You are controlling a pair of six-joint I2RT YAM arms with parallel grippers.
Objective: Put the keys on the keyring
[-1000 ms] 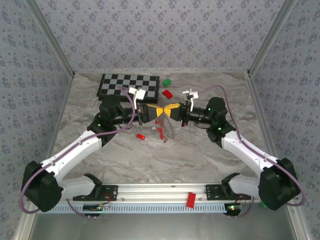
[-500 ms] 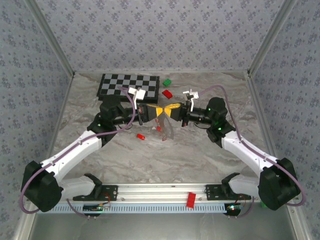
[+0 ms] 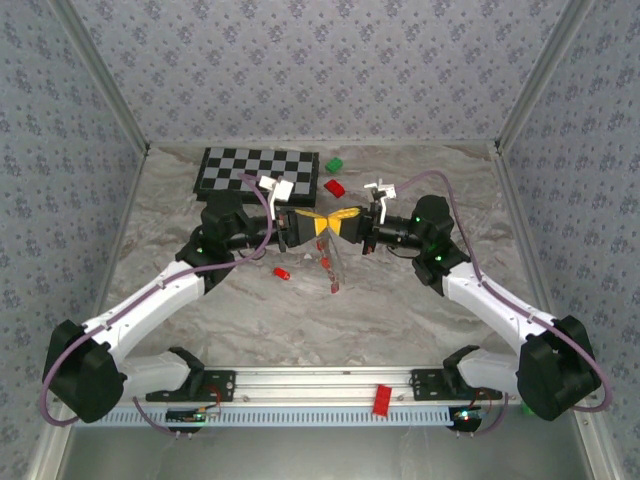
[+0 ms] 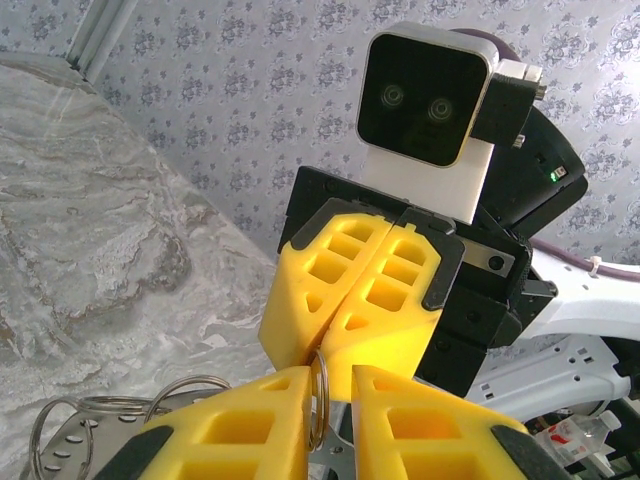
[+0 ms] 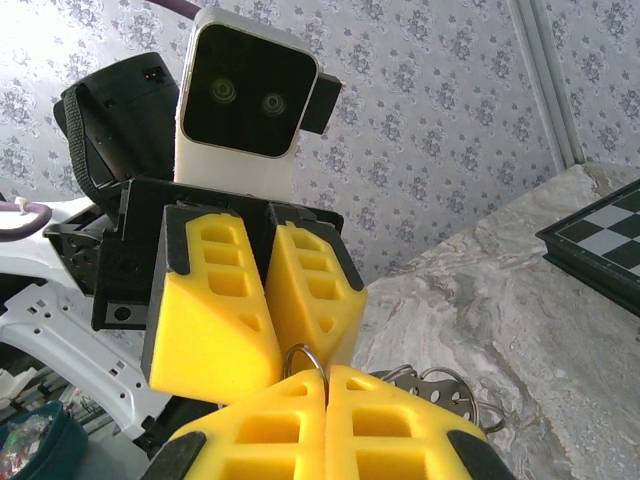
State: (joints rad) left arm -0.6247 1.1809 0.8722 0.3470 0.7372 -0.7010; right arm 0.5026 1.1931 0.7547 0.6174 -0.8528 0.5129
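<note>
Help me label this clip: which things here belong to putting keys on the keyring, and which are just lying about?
Job in hand: keyring, pinched by the right gripper; red-headed keys hanging beneath it; one loose key lying apart.
Lying about: checkerboard; green block; red block beside it; another red block at the near edge.

The table (image 3: 420, 310) is a grey, marble-patterned surface. A black-and-white chessboard (image 3: 258, 171) lies flat at its far left. Just right of the board sit a green block (image 3: 333, 164) and, slightly nearer, a red block (image 3: 335, 186). One small red key (image 3: 282, 272) lies alone near the middle, left of centre.
</note>
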